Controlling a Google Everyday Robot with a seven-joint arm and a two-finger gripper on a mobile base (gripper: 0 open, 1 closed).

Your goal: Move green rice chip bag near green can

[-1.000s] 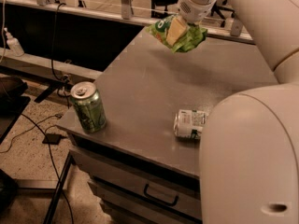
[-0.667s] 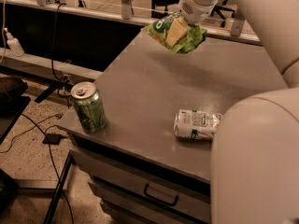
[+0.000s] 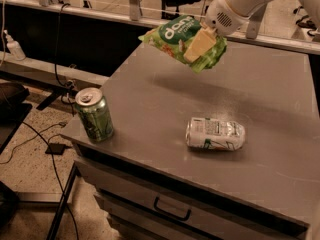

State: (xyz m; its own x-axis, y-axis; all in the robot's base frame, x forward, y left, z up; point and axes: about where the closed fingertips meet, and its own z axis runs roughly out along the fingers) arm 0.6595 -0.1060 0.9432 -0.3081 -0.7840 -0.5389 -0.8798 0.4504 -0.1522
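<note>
The green rice chip bag (image 3: 181, 40) is light green with white lettering on a dark-green oval. It hangs in the air above the far middle of the grey table (image 3: 150, 99). My gripper (image 3: 201, 45) is shut on the bag, with a pale finger (image 3: 199, 45) lying across the bag's front. The white arm reaches in from the upper right. The green can (image 3: 94, 115) stands upright at the table's front left corner, well to the lower left of the bag. It has dark swirly markings and a silver top.
A silver-white can with green stripes (image 3: 215, 133) lies on its side in the middle front of the table. Drawers with a handle (image 3: 172, 210) sit under the front edge. Cables (image 3: 35, 134) lie on the floor at the left.
The bag and my gripper have moved from the table's far edge toward the front, still held in the air. The large white arm segment has left the right foreground.
</note>
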